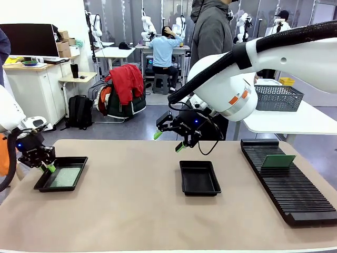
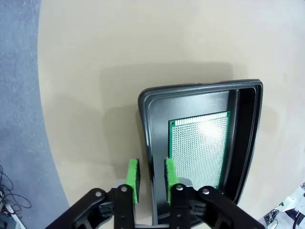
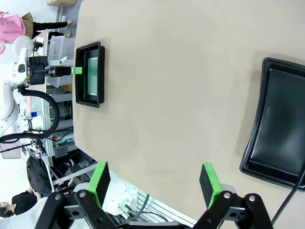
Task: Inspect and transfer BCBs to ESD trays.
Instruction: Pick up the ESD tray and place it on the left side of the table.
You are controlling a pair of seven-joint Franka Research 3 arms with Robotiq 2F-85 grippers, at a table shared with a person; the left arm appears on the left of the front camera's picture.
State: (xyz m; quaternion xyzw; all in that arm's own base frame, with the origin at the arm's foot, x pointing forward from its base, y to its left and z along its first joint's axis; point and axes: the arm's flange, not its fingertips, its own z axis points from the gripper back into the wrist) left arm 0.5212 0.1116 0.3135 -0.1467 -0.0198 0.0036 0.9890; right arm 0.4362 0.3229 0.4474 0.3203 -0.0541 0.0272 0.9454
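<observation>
On the right side of the surface (image 1: 131, 211), a long black slotted rack (image 1: 295, 195) holds one green board (image 1: 279, 161). This rack board stands on its long edge in a slot, its long axis running across the rack. My next pick turns on this board.

The right gripper (image 1: 169, 141) hangs in the air above the far edge of the middle tray (image 1: 200, 193). Its jaws are spread wide and hold nothing. From the right wrist camera, the right gripper (image 3: 155, 179) has bare tabletop between its green pads, with the empty black tray (image 3: 279, 143) off to one side. The rack board lies well apart from these jaws, towards the robot's right. I judge the right arm to be much the nearer one for it. The jaws would need to turn and close across the board's thin faces from above.

At the far left, the left gripper (image 1: 48, 166) sits low at the left side of the left tray (image 1: 79, 159). From the left wrist camera, the left gripper (image 2: 151, 164) has its jaws parted, with a clear gap. One pad is outside the tray wall (image 2: 200, 88) and the other is inside it. They grip nothing that I can see. A second green board (image 2: 200, 148) lies flat on that tray's floor, its long axis pointing away from the jaws and its near end just beside the inner pad. I take that transfer as done, and the middle tray as waiting.
</observation>
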